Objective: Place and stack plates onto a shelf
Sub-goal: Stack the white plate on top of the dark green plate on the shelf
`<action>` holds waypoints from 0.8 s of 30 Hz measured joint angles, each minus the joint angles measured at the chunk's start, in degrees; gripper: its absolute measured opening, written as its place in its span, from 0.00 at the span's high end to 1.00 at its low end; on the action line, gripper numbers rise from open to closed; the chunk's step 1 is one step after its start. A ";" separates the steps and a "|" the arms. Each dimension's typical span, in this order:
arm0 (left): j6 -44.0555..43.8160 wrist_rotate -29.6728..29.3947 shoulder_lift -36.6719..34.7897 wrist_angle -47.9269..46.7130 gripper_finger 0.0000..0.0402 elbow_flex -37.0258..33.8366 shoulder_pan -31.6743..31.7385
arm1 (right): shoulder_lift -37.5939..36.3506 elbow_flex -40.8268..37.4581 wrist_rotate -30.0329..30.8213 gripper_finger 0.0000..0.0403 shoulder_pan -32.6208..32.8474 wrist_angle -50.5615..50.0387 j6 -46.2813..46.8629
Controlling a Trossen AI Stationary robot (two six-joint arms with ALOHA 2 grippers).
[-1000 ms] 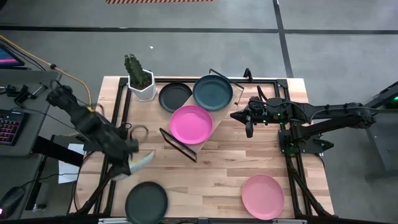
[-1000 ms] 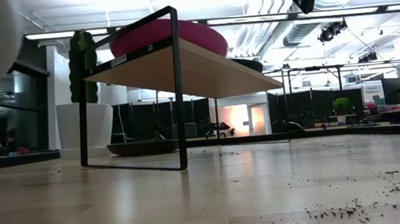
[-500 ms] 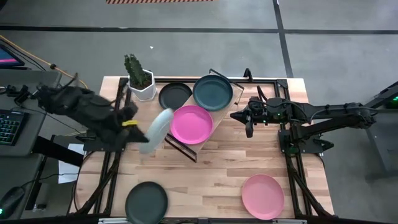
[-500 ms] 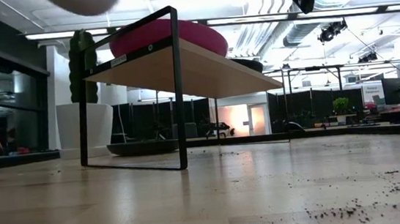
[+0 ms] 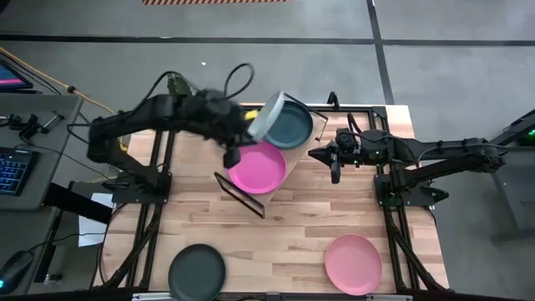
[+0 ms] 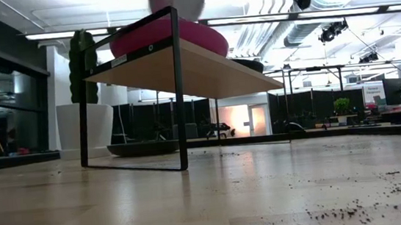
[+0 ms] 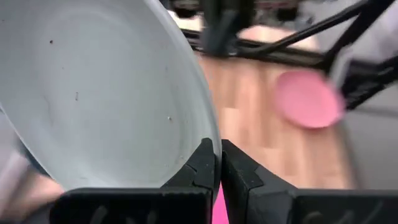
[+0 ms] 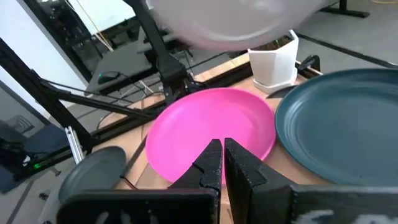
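Jaws of the left gripper (image 5: 247,132): pinched tight on the rim of 1 pale plate (image 5: 266,115), held up in the air over the shelf (image 5: 311,134). An edge grip looks chosen because a flat plate offers nothing else to clamp, and it leaves the underside free to settle on another plate.

Pale plate, attitude: tilted steeply, near edge-on from above, its round face turned partly toward the right arm. Being round, it has no long axis of its own; the narrow oval it shows from overhead runs roughly from the left gripper toward the far edge of the shelf. It overlaps the rim of the teal plate (image 5: 287,125); whether the 2 touch I cannot tell.

Jaws of the right gripper (image 5: 335,171): closed on nothing, parked just beside the right end of the shelf, apparently waiting clear of the left arm's path.

Shelf contents: 1 teal plate and 1 magenta plate (image 5: 257,167) side by side, filling the board, so any further plate must be stacked.

Beyond the shelf: 1 white pot with cactus (image 8: 275,58) at the far left corner.

Table (image 5: 292,226), near side: 1 dark plate (image 5: 197,271) and 1 light pink plate (image 5: 353,263), well apart, not yet shelved.
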 joint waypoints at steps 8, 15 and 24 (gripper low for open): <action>27.84 -9.07 9.49 -2.53 1.00 2.45 4.26 | -0.09 0.00 0.00 1.00 -0.02 5.48 -0.24; 37.22 -15.16 16.18 -2.81 1.00 2.43 4.34 | -2.72 0.00 0.01 1.00 0.00 13.14 -1.41; 40.64 -15.17 22.52 -2.62 1.00 2.43 4.09 | -6.41 0.00 0.07 1.00 -0.02 14.03 -4.72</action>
